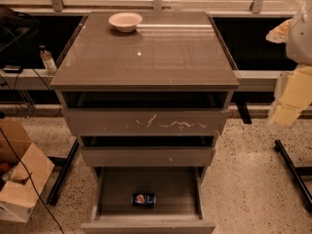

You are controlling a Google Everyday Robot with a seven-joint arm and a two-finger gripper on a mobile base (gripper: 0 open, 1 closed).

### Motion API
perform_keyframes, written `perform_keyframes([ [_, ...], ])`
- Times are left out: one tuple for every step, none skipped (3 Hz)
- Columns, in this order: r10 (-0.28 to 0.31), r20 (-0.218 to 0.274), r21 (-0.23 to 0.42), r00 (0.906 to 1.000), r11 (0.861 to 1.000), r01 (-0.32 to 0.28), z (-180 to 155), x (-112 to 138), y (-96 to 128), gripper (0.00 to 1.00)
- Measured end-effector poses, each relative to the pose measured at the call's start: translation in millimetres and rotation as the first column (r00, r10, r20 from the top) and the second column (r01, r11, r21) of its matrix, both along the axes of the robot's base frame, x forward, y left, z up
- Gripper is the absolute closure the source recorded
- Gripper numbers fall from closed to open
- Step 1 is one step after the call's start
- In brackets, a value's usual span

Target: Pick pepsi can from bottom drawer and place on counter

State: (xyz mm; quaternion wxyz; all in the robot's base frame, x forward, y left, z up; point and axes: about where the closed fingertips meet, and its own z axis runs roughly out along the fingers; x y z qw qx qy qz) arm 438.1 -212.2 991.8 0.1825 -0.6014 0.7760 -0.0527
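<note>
The pepsi can (144, 199) lies on its side in the open bottom drawer (117, 189), near its front panel. Above, the glossy counter (146, 57) carries a white bowl (125, 21) at its far edge. Speckled floor (253, 179) surrounds the cabinet. The gripper (288, 101) hangs at the right, well apart from the can; it is open.
</note>
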Motion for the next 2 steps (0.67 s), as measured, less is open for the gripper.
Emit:
perform_keyframes([
  [0.0, 0.0, 0.0, 1.0, 1.0, 0.0, 0, 0, 0, 0.0],
  [0.034, -0.022, 0.053, 0.9992, 0.998, -0.032, -16, -1, 17, 0.0],
])
